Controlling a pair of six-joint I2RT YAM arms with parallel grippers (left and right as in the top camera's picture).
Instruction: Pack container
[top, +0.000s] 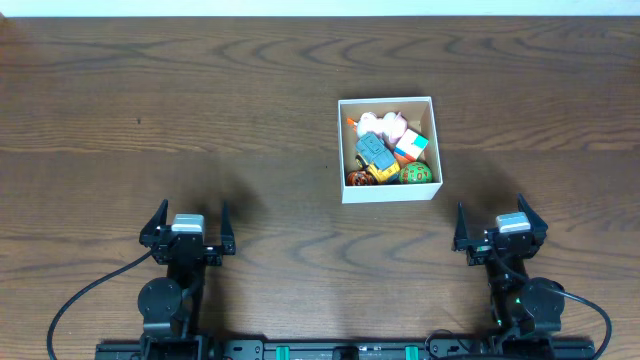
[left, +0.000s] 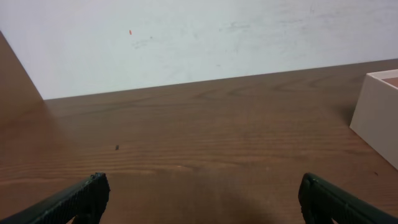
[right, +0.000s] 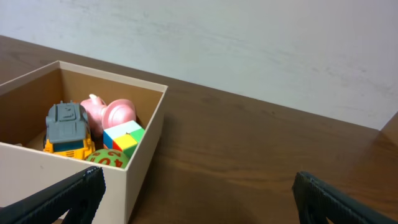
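Note:
The container is a square white box with a brown inside, standing right of the table's middle. It holds several toys: a grey and yellow truck, a pink toy, a coloured cube and a green ball with numbers. The right wrist view shows the container at left with the truck and ball inside. The left wrist view shows only its white wall at the right edge. My left gripper is open and empty at the near left. My right gripper is open and empty at the near right.
The dark wooden table runs to a white wall at the far side. The arm bases and cables sit along the table's front edge.

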